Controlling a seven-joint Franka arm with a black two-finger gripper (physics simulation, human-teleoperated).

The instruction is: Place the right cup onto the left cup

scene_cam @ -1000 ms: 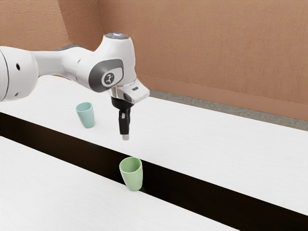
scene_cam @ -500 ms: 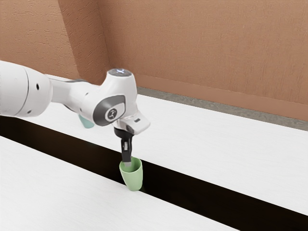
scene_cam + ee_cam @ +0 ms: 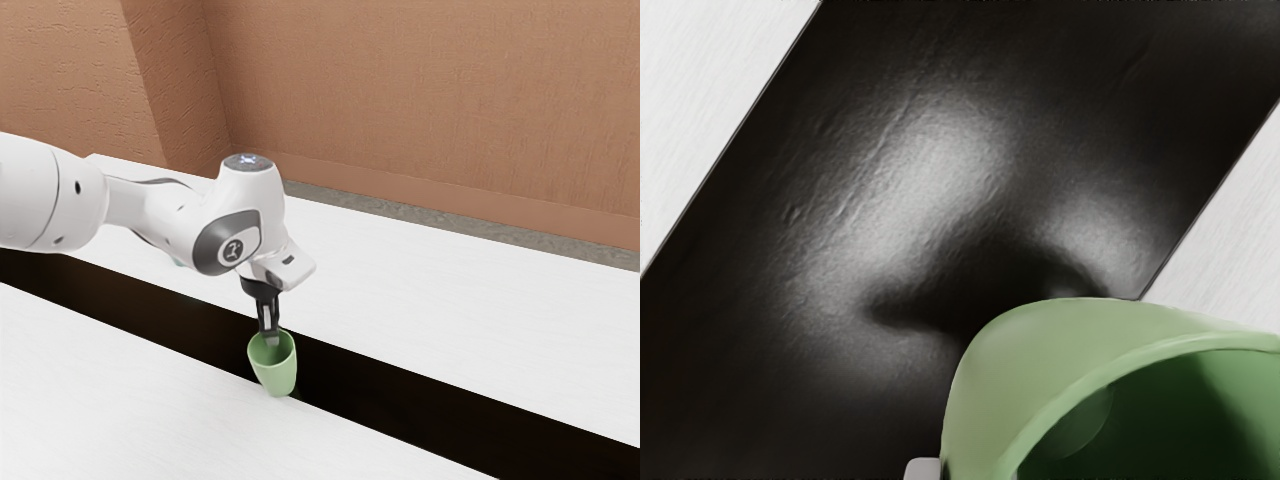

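Down at the green cup's point(image 3: 276, 374) mouth

The gripper point(image 3: 269, 337) dips there, clenched or released I can't tell; the cup stands at the dark strip's point(image 3: 400, 392) edge; the arm point(image 3: 160, 217) bears a round emblem point(image 3: 233, 251), unreadable.

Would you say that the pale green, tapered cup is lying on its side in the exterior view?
No, the cup stands with its open mouth facing up, just where the black two-finger pincer reaches down.
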